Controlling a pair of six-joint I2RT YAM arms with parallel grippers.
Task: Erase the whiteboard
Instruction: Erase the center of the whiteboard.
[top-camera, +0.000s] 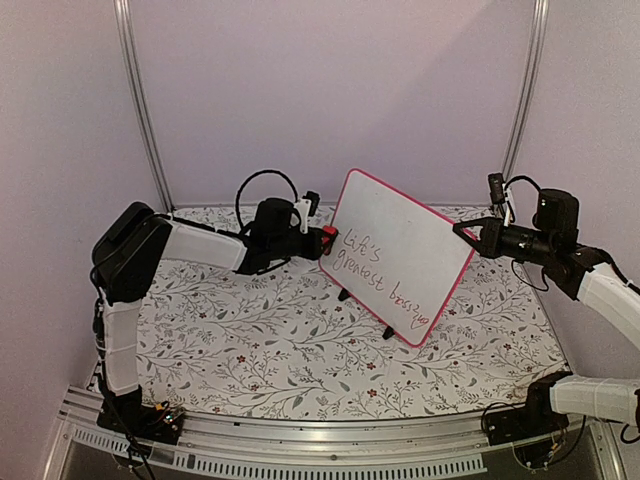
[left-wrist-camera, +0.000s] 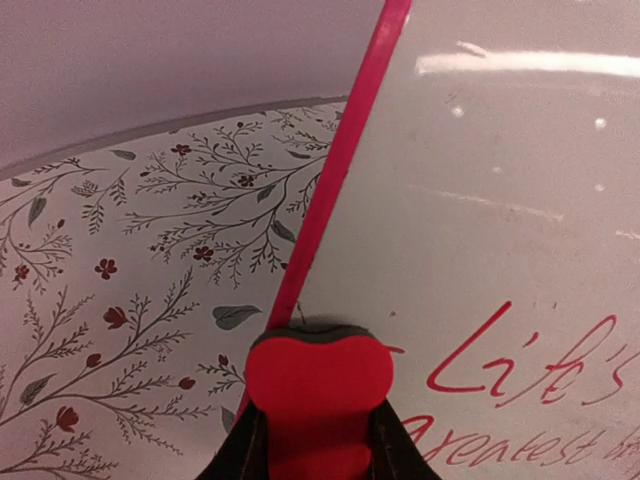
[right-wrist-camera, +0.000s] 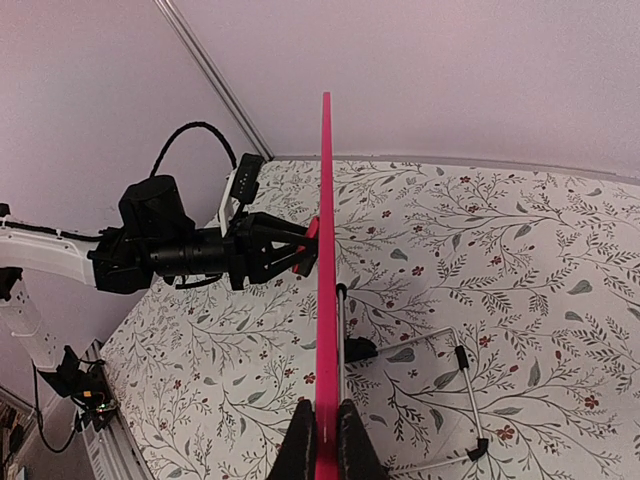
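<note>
In the middle of the bench (top-camera: 250, 350), the whiteboard (top-camera: 400, 250) stands tilted on two black feet (top-camera: 344, 294), with red writing low on its face. It looks light, stiff and slick, and likely to tip under pressure, so the thin frame is the place to hold it. The right gripper (top-camera: 462, 231) has its jaws pinching the board's right edge. The left gripper (top-camera: 322, 238) has its jaws pinching a red eraser (left-wrist-camera: 318, 385) at the board's left edge.

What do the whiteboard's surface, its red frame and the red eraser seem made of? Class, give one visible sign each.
Whiteboard: smooth, glossy coated panel; light streaks reflect off it. Frame: probably plastic, uniform pink-red with a slight sheen. Eraser: matte red body, perhaps plastic or foam, with a dark, felt-like edge.
</note>
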